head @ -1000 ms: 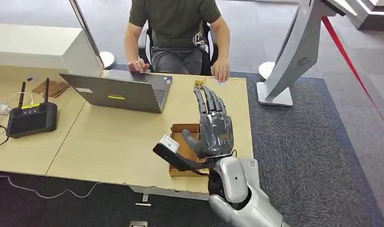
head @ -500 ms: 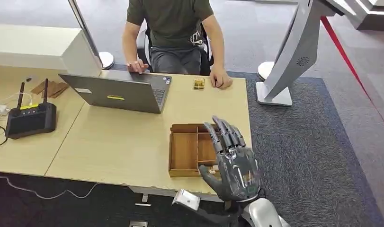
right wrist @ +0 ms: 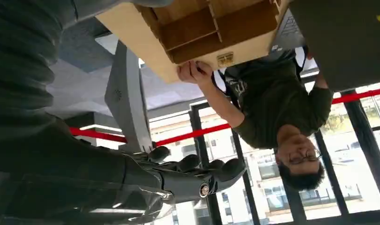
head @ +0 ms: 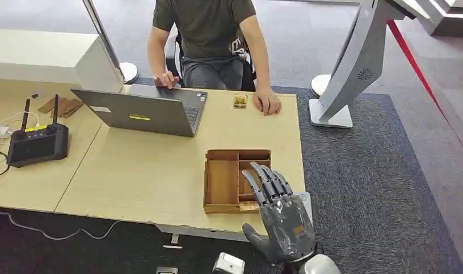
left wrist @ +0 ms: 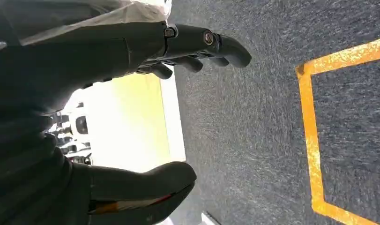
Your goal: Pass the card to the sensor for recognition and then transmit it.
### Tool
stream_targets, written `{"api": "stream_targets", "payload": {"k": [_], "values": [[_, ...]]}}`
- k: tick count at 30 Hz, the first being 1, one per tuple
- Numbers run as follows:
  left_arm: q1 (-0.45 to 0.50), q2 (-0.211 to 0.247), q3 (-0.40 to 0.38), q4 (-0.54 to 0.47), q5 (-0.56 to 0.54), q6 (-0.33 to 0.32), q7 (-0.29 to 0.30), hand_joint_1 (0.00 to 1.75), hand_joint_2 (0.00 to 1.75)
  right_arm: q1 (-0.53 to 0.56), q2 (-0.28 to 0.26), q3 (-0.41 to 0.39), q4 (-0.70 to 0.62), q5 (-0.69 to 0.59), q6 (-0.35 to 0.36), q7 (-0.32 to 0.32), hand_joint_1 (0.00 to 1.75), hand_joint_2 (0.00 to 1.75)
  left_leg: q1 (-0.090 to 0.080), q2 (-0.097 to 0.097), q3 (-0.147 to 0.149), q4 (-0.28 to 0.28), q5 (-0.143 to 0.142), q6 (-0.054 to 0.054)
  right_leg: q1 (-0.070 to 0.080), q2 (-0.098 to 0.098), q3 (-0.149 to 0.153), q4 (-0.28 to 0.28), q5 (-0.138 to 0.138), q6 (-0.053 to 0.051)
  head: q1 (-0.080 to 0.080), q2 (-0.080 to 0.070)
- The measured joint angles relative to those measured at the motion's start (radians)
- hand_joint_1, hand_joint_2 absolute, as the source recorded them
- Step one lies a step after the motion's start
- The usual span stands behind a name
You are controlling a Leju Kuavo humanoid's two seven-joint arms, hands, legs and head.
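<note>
1 right robot hand point(head: 283, 225) raised near tray point(head: 236, 181), fingers spread, empty.

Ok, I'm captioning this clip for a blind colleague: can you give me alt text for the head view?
The robot's right hand hovers open, holding nothing, over the near edge of a wooden table, beside a compartmented wooden tray. Across the table a seated person rests a hand next to a small yellow device, with an open laptop nearby.
</note>
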Motion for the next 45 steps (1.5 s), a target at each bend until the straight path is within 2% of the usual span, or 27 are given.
{"api": "stream_targets", "payload": {"k": [5,10,18,31,36,45], "values": [[0.000,0.000,0.008,0.000,-0.006,0.003,0.000,0.00,1.75,-0.009,0.008,0.026,0.075,0.051,-0.010,0.018,0.00,1.75,0.000,0.000,0.000,0.000,0.000,0.000,0.000,0.000,0.000,0.000,0.000,0.000,0.000,0.000],[-0.001,0.000,0.009,0.000,-0.018,0.006,0.005,0.00,1.75,-0.023,0.042,0.046,0.204,0.100,-0.055,0.021,0.00,1.75,0.000,-0.001,0.000,0.000,0.000,0.000,0.000,0.000,0.000,0.000,0.000,0.000,0.000,0.000],[-0.001,0.000,0.009,0.000,-0.021,0.009,0.012,0.00,1.75,-0.036,0.096,0.054,0.368,0.100,-0.091,0.015,0.00,1.75,0.000,-0.001,0.000,0.000,0.000,0.000,0.000,0.000,0.000,0.000,0.000,0.000,0.000,0.000],[-0.001,-0.001,0.009,0.000,-0.024,0.018,0.024,0.00,1.75,-0.072,0.188,0.048,0.634,0.098,-0.223,0.015,0.00,1.75,0.000,-0.001,0.000,0.000,0.000,0.000,0.000,0.000,0.000,0.000,0.000,0.000,0.000,0.000],[-0.001,-0.001,0.009,0.000,-0.024,0.018,0.028,0.00,1.75,-0.090,0.211,0.043,0.701,0.105,-0.255,0.015,0.00,1.75,0.000,0.000,0.000,0.000,0.000,0.000,0.000,0.000,0.000,0.000,0.000,0.000,0.000,0.000],[0.000,-0.001,0.009,0.000,-0.024,0.018,0.031,0.00,1.75,-0.100,0.235,0.038,0.772,0.106,-0.258,0.016,0.00,1.75,0.000,0.000,0.000,0.000,0.000,0.000,0.000,0.000,0.000,0.000,0.000,0.000,0.000,0.000]]}}
